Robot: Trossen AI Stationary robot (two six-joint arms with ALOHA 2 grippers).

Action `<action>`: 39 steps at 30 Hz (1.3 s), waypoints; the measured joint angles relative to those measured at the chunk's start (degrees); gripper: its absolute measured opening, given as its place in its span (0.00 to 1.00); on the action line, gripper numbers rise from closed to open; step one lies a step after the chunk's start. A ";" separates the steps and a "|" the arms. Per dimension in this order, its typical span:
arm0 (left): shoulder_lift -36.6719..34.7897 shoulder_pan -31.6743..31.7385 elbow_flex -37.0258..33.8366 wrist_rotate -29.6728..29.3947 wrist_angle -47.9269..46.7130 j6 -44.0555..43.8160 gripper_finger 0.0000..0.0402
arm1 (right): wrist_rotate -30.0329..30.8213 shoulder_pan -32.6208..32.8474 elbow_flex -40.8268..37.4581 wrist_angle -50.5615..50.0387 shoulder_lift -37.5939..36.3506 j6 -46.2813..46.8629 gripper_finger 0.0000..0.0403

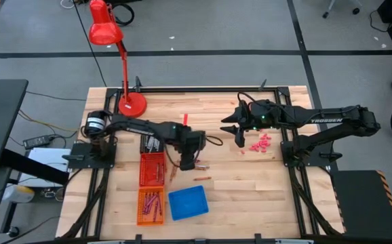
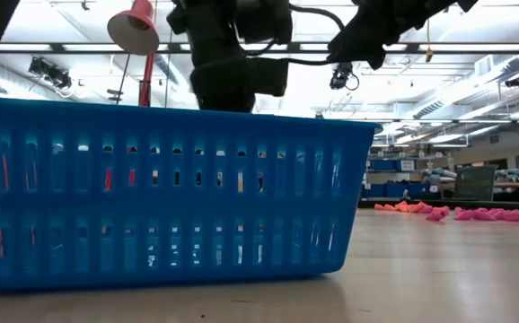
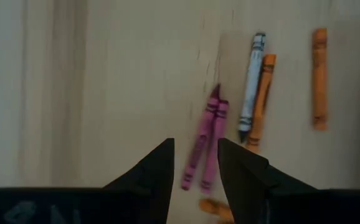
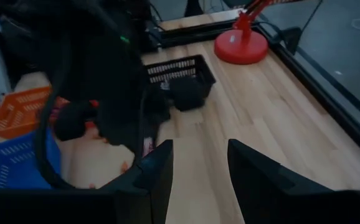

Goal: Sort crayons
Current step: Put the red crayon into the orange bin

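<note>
Three baskets sit by the left arm: a red basket, an orange basket (image 1: 151,169) and a blue basket (image 1: 188,202) just right of the orange one, which holds crayons (image 1: 152,202). Right of the red and orange baskets, the left gripper (image 3: 195,163) hovers with fingers slightly spread over two magenta crayons (image 3: 203,148); grey and orange ones (image 3: 257,99) lie beside them. Farther right, the right gripper (image 4: 198,163) hangs spread, holding nothing, near pink bits (image 1: 260,143).
</note>
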 joint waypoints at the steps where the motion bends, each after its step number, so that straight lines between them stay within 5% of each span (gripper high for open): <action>1: 0.30 0.40 0.00 -0.01 0.20 2.78 0.33 | -0.20 0.00 0.01 0.23 0.14 0.06 0.39; 13: 1.77 5.79 -0.01 0.13 0.60 13.87 0.33 | -0.81 1.31 0.02 0.90 1.78 1.43 0.39; 22: 2.47 6.15 -4.22 9.97 6.18 17.52 0.31 | -0.49 2.45 0.02 1.50 1.80 3.03 0.39; 32: 2.52 1.96 -8.68 9.39 9.57 17.62 0.29 | 0.85 2.43 0.02 1.51 1.79 3.31 0.39; 39: 2.54 0.19 -9.75 2.21 11.07 15.05 0.29 | 0.85 2.43 0.02 1.52 1.78 3.36 0.39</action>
